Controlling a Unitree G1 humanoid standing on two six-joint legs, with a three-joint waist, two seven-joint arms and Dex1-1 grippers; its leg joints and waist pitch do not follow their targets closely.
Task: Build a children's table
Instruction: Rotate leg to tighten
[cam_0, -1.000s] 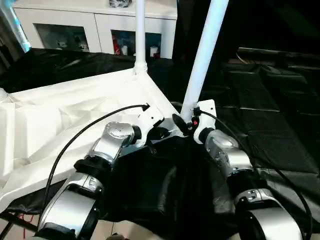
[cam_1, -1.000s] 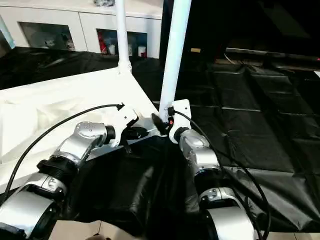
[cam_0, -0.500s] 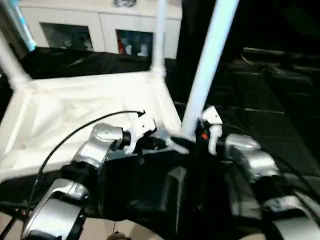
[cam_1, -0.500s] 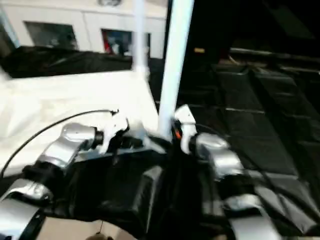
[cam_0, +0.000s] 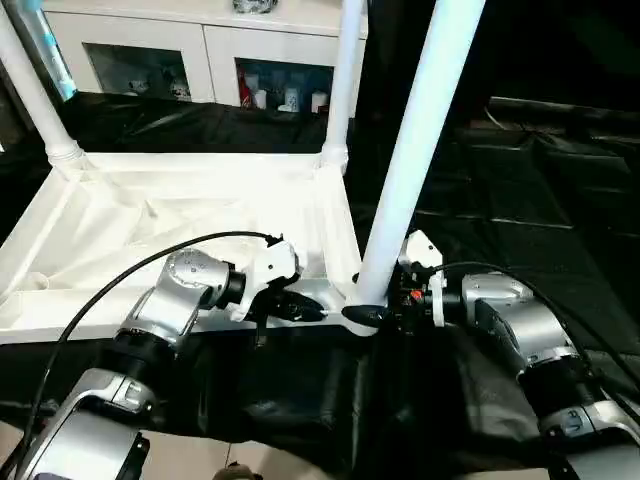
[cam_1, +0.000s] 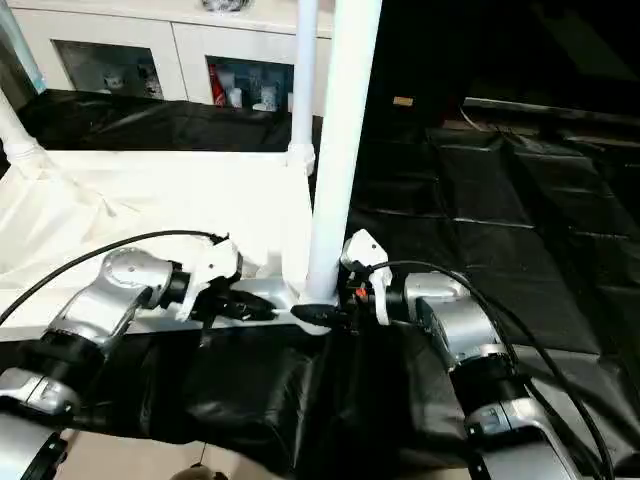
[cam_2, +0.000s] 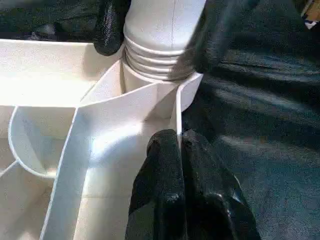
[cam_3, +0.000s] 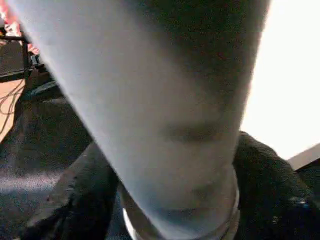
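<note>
The children's table (cam_0: 180, 210) lies upside down, ribbed underside up. Two legs stand in its far corners (cam_0: 343, 90) (cam_0: 35, 90). A third leg (cam_0: 415, 160) rises, leaning slightly right, from the near right corner socket (cam_2: 160, 60). My right gripper (cam_0: 372, 308) reaches in from the right and is shut on that leg's base, one black finger (cam_2: 107, 25) on each side of it. My left gripper (cam_0: 314, 312) is shut on the thin rim wall (cam_2: 176, 115) just left of that corner, and its fingertips (cam_2: 167, 145) pinch the wall.
Black sheeting (cam_0: 520, 200) covers the surface around and under the table and hangs in folds at the near edge (cam_0: 300, 400). A white cabinet with glass-fronted compartments (cam_0: 200, 60) stands behind. Black cables arc over both of my forearms.
The table has turned, so it now lies squarer. My right gripper has swung round the near leg's base and now comes in from the right. The left gripper keeps its hold.
</note>
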